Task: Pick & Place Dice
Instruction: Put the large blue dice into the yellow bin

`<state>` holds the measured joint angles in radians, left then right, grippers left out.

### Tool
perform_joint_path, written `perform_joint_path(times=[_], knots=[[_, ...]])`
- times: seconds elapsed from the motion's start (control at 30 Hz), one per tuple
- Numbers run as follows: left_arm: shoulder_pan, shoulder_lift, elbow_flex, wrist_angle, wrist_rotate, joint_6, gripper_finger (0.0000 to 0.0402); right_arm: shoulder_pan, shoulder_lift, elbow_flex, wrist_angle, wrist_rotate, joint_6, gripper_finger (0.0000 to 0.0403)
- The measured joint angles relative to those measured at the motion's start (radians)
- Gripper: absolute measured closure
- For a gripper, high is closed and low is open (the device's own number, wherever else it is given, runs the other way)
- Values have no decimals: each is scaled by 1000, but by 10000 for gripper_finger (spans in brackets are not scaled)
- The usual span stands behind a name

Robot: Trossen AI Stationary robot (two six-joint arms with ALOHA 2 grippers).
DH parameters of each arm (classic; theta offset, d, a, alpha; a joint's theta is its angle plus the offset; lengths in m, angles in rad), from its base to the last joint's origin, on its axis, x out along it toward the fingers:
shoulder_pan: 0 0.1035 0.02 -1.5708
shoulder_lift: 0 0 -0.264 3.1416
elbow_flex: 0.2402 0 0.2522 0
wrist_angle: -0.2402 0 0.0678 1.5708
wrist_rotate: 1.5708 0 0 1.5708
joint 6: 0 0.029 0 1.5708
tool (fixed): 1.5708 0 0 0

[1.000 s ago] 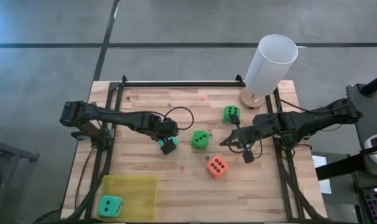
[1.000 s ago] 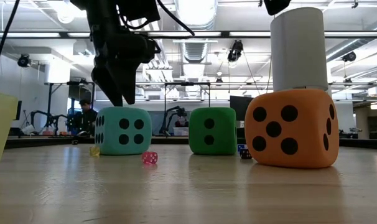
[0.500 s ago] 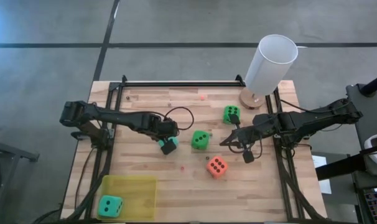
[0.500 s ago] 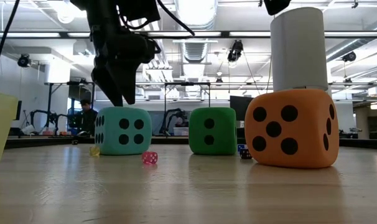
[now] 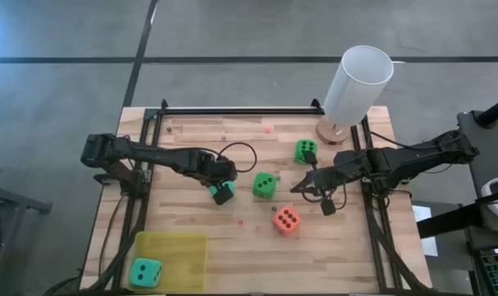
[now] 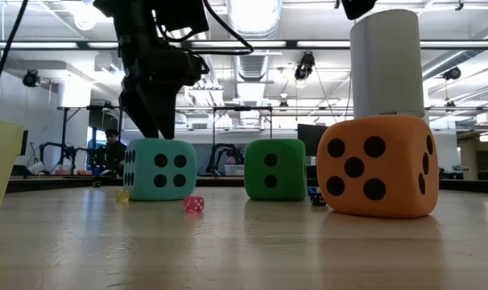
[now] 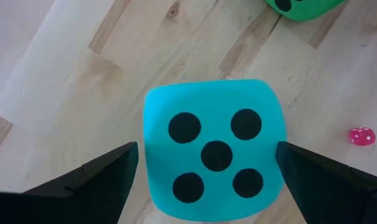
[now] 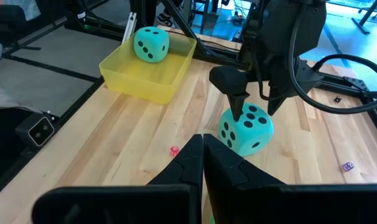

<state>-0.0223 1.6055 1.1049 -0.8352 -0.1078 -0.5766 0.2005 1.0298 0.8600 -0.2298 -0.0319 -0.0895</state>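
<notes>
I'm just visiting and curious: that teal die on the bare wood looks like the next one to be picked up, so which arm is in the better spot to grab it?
Probably the left. The left gripper hangs right above the teal die, fingers open on either side. The right gripper is shut, farther off beyond a green die.

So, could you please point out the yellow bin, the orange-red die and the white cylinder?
yellow bin (image 5: 177, 256): high view, bare floor.
orange-red die (image 5: 285, 219): high view, top face.
white cylinder (image 5: 357, 86): high view, side wall.

dark jointed arms (image 5: 159, 156), looping black cables (image 5: 241, 152)
</notes>
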Motion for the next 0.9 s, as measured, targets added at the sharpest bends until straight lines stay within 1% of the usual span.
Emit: perform_joint_path(times=[0.13, 0.4, 0.9], knots=[[0, -6, 1, -2, 1, 4, 20, 0, 0, 0, 0, 0, 0, 394], [-5, -7, 1, -2, 4, 78, 19, 0, 0, 0, 0, 0, 0, 394], [-5, -7, 0, 7, 8, 79, 18, 0, 0, 0, 0, 0, 0, 394]])
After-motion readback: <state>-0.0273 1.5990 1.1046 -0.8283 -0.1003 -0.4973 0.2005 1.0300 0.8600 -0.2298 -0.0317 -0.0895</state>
